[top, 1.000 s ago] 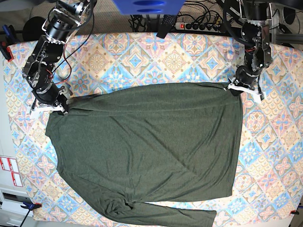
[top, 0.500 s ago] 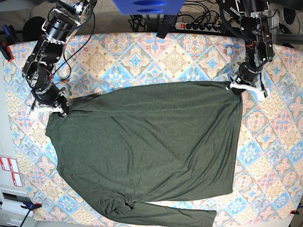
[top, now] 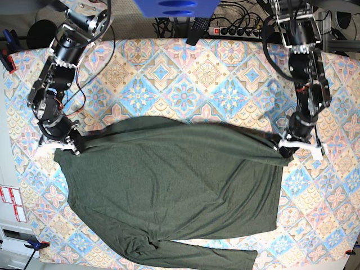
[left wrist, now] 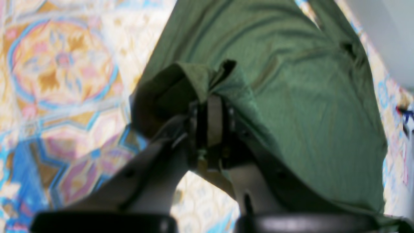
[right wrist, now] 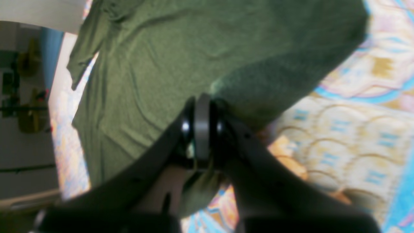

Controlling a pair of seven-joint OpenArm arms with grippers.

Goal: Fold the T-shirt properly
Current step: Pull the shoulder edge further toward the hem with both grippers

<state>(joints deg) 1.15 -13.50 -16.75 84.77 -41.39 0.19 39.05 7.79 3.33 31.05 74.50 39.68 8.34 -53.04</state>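
Patterned tile-print counter (top: 169, 73) carrying a dark olive-green long-sleeved knit T-shirt (top: 169, 191). Left claw (top: 286, 145) pinches its far right corner; right claw (top: 72, 144) pinches its far left corner.

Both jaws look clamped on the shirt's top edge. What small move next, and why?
Probably carry both grips together toward the bottom hem. The left gripper and right gripper are each shut on a top corner of the T-shirt, whose top edge is already folding over.
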